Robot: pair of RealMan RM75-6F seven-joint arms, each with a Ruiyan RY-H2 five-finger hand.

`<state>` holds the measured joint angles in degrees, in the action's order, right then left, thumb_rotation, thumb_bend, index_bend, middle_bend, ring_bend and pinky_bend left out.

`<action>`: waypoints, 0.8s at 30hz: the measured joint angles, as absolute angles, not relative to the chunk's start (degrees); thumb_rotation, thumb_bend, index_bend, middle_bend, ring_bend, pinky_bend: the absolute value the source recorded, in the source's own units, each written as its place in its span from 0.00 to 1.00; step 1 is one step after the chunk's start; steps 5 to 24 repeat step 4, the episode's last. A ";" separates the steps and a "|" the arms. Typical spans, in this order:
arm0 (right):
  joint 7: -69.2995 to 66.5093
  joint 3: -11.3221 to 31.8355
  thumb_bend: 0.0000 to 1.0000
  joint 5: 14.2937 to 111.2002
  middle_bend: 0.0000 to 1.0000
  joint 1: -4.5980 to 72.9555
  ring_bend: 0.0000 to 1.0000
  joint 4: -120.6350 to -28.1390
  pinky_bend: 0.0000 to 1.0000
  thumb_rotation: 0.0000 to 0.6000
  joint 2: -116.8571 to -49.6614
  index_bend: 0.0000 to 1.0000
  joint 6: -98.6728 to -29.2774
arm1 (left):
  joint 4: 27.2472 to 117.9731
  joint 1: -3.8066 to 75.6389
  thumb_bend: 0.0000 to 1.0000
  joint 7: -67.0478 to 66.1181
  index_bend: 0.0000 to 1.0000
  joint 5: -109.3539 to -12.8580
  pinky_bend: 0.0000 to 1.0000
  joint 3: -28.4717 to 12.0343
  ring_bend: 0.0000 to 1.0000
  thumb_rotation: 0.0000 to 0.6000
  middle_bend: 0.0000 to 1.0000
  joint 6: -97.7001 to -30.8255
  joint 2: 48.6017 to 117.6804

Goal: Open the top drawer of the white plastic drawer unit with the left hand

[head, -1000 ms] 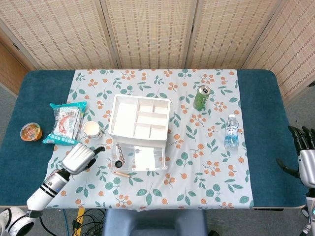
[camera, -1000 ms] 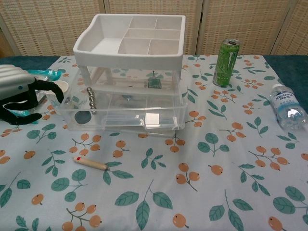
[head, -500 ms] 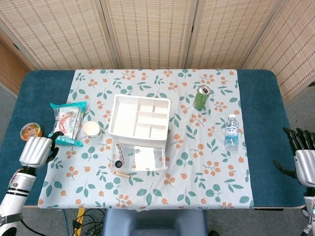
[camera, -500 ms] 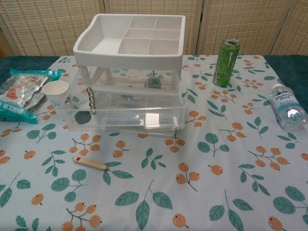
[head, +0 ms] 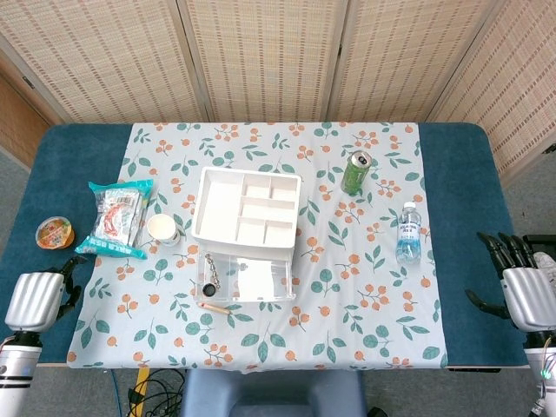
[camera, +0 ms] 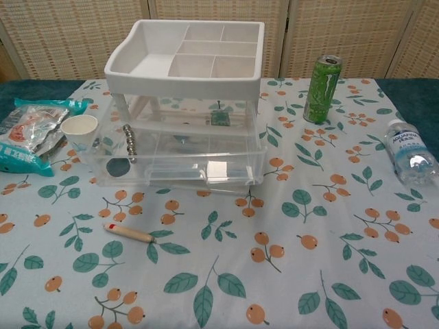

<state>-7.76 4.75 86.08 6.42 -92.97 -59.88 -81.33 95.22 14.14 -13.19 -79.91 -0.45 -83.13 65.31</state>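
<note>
One table (head: 52, 156), blue, under a floral cloth (head: 347, 304). White plastic drawer unit (head: 246, 208) at centre, its top drawer (camera: 175, 161) pulled out toward six o'clock. My left hand (head: 35, 300) at eight o'clock, fingers curled in, holding nothing. My right hand (head: 517, 291) at four o'clock, fingers apart, empty. Snack bag (head: 117, 217) at nine; green can (head: 356, 172) at one; paper cup (head: 162, 228) beside the unit

The head view looks steeply down from above the robot's edge of the table (head: 469, 165), facing the screens behind and taking in the whole top. The chest view sits low and close, facing the same way (tilted well down). Both share the drawer unit (head: 246, 234) (camera: 184, 103) and the patterned cloth (head: 365, 287) (camera: 309, 240).
</note>
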 measured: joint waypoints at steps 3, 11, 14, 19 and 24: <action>-8.36 4.49 0.24 86.68 0.12 6.63 0.09 -92.55 0.01 1.00 -60.12 0.05 -81.31 | 95.72 13.21 0.40 -14.58 0.29 -81.33 0.71 -0.05 0.62 1.00 0.65 -84.80 65.34; -8.52 4.45 0.24 86.76 0.12 6.67 0.09 -92.52 0.01 1.00 -60.15 0.05 -81.33 | 95.84 12.96 0.40 -15.11 0.29 -81.61 0.71 0.02 0.61 1.00 0.65 -85.25 65.43; -8.52 4.45 0.24 86.76 0.12 6.67 0.09 -92.52 0.01 1.00 -60.15 0.05 -81.33 | 95.84 12.96 0.40 -15.11 0.29 -81.61 0.71 0.02 0.61 1.00 0.65 -85.25 65.43; -8.52 4.45 0.24 86.76 0.12 6.67 0.09 -92.52 0.01 1.00 -60.15 0.05 -81.33 | 95.84 12.96 0.40 -15.11 0.29 -81.61 0.71 0.02 0.61 1.00 0.65 -85.25 65.43; -8.52 4.45 0.24 86.76 0.12 6.67 0.09 -92.52 0.01 1.00 -60.15 0.05 -81.33 | 95.84 12.96 0.40 -15.11 0.29 -81.61 0.71 0.02 0.61 1.00 0.65 -85.25 65.43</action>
